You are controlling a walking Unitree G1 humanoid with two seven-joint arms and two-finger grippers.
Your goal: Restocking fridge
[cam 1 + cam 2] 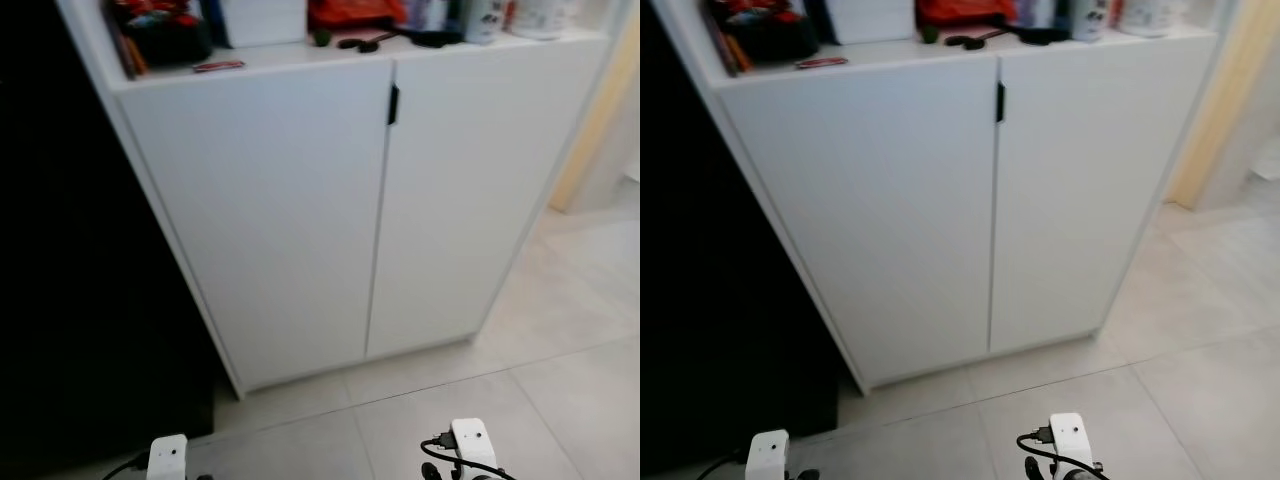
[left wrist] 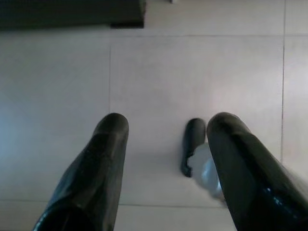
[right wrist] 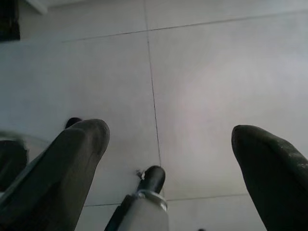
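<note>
- Pale floor tiles point(image 1: 560, 400) run up to a white cabinet point(image 1: 300, 220) with two closed doors and a small black handle point(image 1: 393, 104) at their seam.
- On its top we see red packets point(image 1: 350, 12), a white box point(image 1: 262, 20) and bottles point(image 1: 480, 18), all blurred; which of them is meant for restocking, we cannot tell.
- Beside the cabinet, on our left, stands a black surface point(image 1: 70, 250), perhaps the fridge.
- Our left claw point(image 2: 166, 139) hangs spread above the tiles.
- Our right claw point(image 3: 171, 139) hangs spread too, holding nothing.

Head cams face cabinet point(image 1: 300, 230) close; wrist cams down at floor point(image 2: 192, 72).
</note>
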